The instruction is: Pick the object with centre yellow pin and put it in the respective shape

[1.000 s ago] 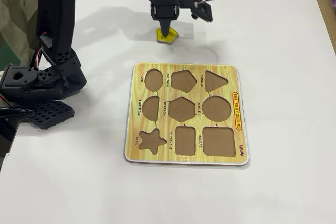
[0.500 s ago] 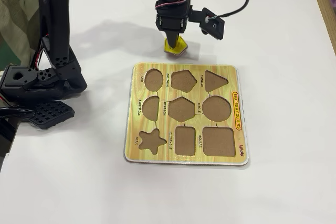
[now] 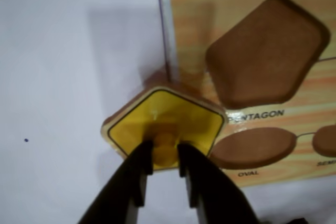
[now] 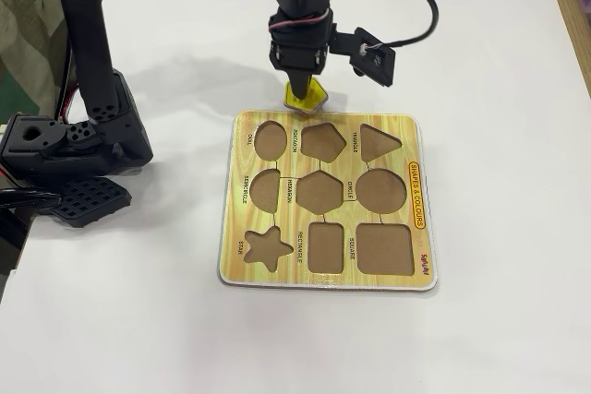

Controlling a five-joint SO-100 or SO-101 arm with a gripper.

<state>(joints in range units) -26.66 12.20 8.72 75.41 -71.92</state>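
My gripper (image 3: 165,156) is shut on the yellow knob of the yellow pentagon piece (image 3: 178,121), a flat piece with a dark edge line. It hangs lifted above the table, over the far edge of the puzzle board (image 3: 189,35). The brown pentagon cutout (image 3: 268,56), labelled PENTAGON, lies just right of the piece in the wrist view. In the fixed view the gripper (image 4: 301,89) holds the piece (image 4: 308,96) at the board's far edge (image 4: 369,118), just above the pentagon cutout (image 4: 322,141).
The board carries other cutouts: oval (image 4: 270,139), triangle (image 4: 378,142), hexagon (image 4: 319,192), circle (image 4: 381,191), star (image 4: 266,246), rectangle (image 4: 326,246) and square (image 4: 384,249). The arm's base (image 4: 55,149) stands at the left. A camera cable (image 4: 416,16) trails to the right.
The gripper has lifted the pentagon piece off the table and carried it toward the board, from behind the board's far edge to right over that edge.
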